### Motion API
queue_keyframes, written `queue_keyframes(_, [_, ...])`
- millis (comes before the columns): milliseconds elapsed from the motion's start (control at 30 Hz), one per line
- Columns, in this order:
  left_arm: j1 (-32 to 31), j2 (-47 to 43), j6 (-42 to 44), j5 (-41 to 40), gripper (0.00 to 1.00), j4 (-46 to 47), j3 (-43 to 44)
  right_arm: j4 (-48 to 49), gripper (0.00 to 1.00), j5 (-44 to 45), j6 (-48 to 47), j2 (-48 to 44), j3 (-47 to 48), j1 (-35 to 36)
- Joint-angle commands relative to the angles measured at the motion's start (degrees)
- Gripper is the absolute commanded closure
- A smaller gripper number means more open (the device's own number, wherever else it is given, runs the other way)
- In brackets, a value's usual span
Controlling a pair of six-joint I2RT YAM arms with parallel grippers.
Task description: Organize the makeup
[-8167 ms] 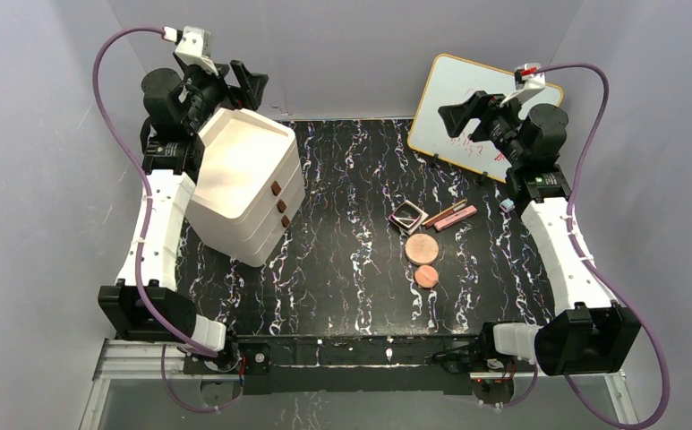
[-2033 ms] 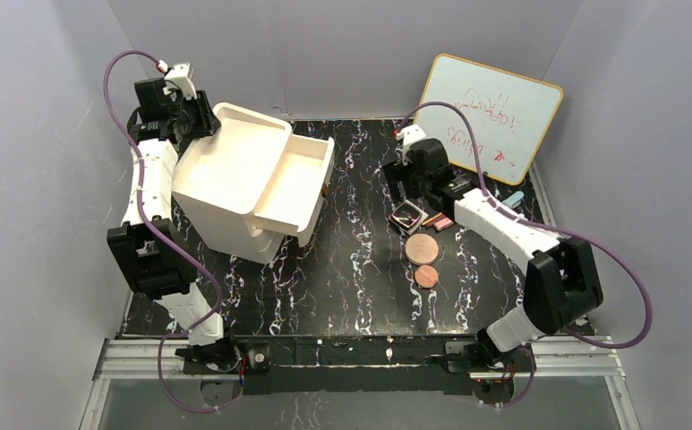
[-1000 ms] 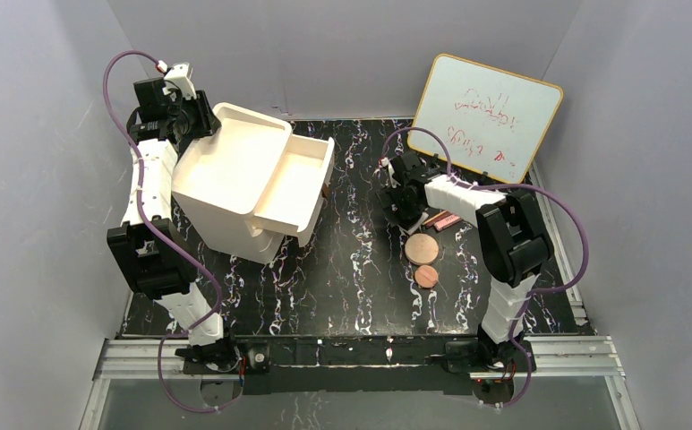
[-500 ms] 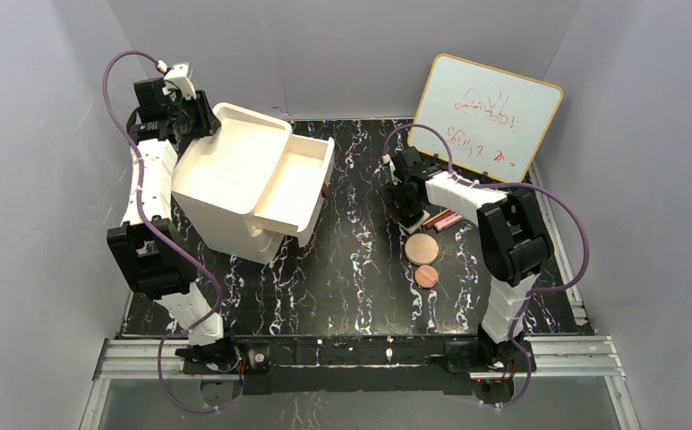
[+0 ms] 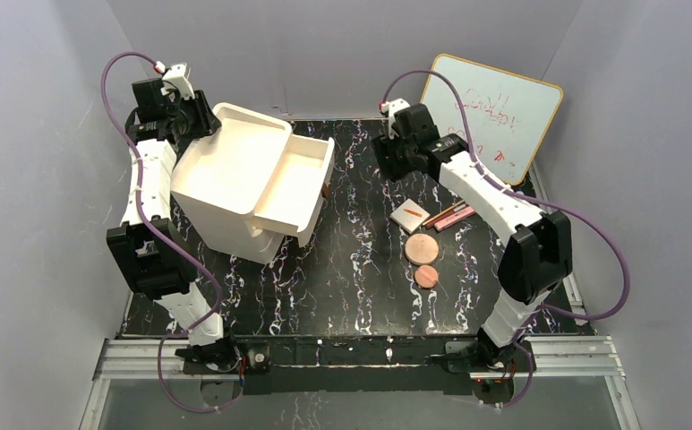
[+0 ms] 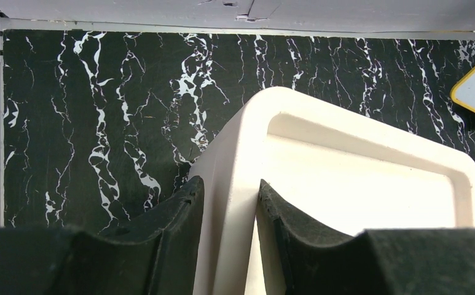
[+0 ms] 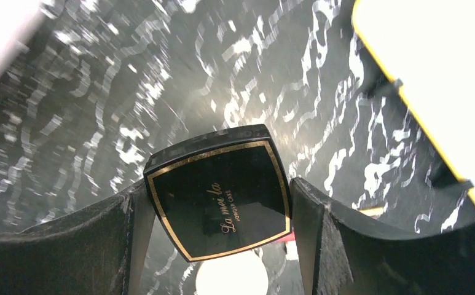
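Observation:
My right gripper (image 7: 217, 184) is shut on the square black compact (image 7: 222, 206) with a gold frame, one finger on each side. In the top view the right gripper (image 5: 394, 154) is raised at the far middle of the table. Two copper-pink discs lie on the table, the larger (image 5: 421, 245) above the smaller (image 5: 426, 276). Two slim sticks (image 5: 454, 215) lie beside them. A flat white square (image 5: 411, 215) with a red mark lies next to the sticks. My left gripper (image 6: 230, 184) is shut on the back wall of the cream drawer unit (image 5: 234, 170).
The unit's top drawer (image 5: 302, 184) is pulled out to the right, with a brown knob (image 5: 324, 191) below it. A whiteboard (image 5: 494, 112) leans at the back right. The marble table (image 5: 342, 269) shows bare between the unit and the makeup.
The right gripper has closed on the compact and lifted it up and towards the back of the table. A white square now shows where it lay. The left arm has not moved.

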Motion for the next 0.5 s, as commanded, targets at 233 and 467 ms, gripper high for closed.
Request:
queue_keyframes(233, [0.2, 0.3, -0.6, 3.0, 0.65, -1.7, -0.2, -3.9, 0.38, 2.2, -1.2, 6.9, 22.4, 11.2])
queue_keyframes(467, [0.3, 0.4, -0.8, 3.0, 0.65, -1.7, -0.1, -5.8, 0.38, 1.4, -2.4, 13.4, 34.8, 14.9])
